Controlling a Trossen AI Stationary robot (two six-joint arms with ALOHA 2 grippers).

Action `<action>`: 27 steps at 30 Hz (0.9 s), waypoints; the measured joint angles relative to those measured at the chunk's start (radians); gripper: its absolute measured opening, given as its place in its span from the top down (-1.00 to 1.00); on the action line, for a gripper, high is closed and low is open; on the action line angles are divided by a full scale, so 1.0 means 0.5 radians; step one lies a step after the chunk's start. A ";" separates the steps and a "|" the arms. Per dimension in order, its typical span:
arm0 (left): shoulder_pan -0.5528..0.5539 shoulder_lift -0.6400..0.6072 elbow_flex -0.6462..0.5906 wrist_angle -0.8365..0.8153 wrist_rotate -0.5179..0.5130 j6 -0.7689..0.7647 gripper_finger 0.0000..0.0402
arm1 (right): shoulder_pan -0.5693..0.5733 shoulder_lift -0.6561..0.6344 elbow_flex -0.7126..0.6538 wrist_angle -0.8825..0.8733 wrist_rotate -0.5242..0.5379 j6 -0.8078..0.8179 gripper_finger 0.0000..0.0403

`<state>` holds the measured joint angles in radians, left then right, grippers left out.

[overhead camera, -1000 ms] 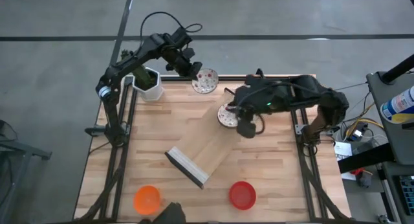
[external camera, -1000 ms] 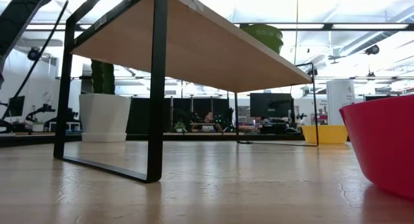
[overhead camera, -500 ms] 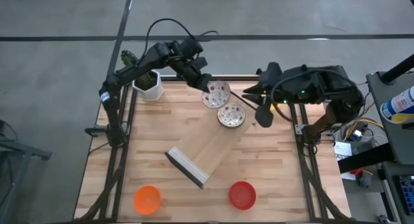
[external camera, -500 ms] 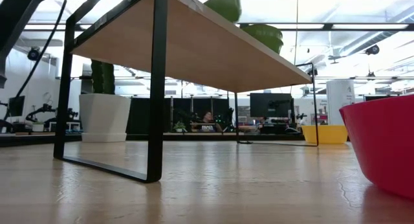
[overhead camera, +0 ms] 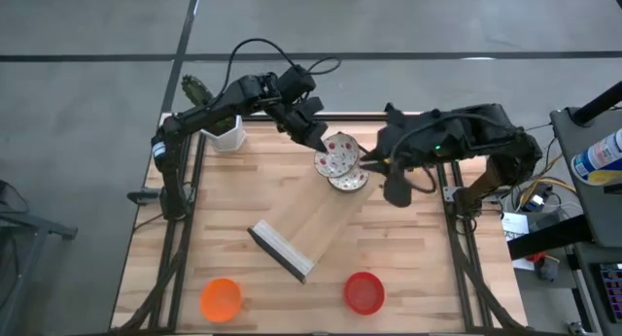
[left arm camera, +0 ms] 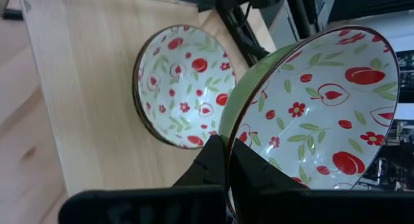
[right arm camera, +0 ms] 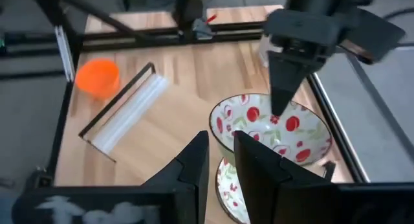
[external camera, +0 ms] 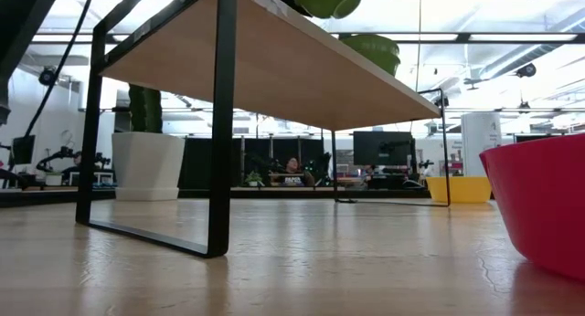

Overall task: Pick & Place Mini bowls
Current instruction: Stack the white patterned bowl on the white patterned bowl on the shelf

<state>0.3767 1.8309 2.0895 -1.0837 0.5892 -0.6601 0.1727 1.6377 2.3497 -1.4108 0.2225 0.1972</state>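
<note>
On the wooden table (overhead camera: 233, 210), left fingers (overhead camera: 313, 142) clamping a patterned bowl (overhead camera: 337, 155), right fingers (overhead camera: 362, 163) narrow, office room behind.

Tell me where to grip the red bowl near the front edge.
Grip the red bowl by its rim, one finger inside and one outside, coming straight down. It sits upright and open on the table, its wall thin and flaring, and the nearby stand leaves it clear space, so any side should work.

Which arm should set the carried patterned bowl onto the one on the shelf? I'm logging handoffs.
Left. Its gripper grips the carried bowl by the rim, right above the resting bowl. The right gripper holds nothing.
</note>
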 joint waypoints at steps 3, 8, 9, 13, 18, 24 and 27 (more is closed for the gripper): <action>0.000 0.000 -0.001 -0.057 -0.005 0.020 1.00 | 0.046 0.058 -0.002 -0.064 -0.047 -0.192 0.64; -0.001 0.000 -0.002 -0.107 -0.010 0.044 1.00 | 0.097 0.155 -0.003 -0.126 -0.087 -0.522 0.47; -0.002 0.000 -0.003 -0.140 -0.017 0.058 1.00 | 0.102 0.170 -0.003 -0.155 -0.081 -0.562 0.42; -0.005 0.000 -0.003 -0.270 -0.068 0.116 1.00 | 0.105 0.233 -0.002 -0.206 -0.048 -0.656 0.20; -0.025 0.002 -0.004 -0.401 -0.185 0.166 1.00 | 0.097 0.291 -0.001 -0.219 0.050 -0.761 0.03; -0.048 0.002 -0.003 -0.401 -0.181 0.168 1.00 | 0.062 0.392 -0.002 -0.290 0.082 -0.866 0.06; -0.058 0.002 0.021 -0.399 -0.184 0.167 1.00 | 0.053 0.427 -0.002 -0.316 0.085 -0.924 0.10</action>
<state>0.3476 1.8317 2.1000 -1.2833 0.4974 -0.5766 0.1993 1.8514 2.3486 -1.5686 0.2649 -0.2650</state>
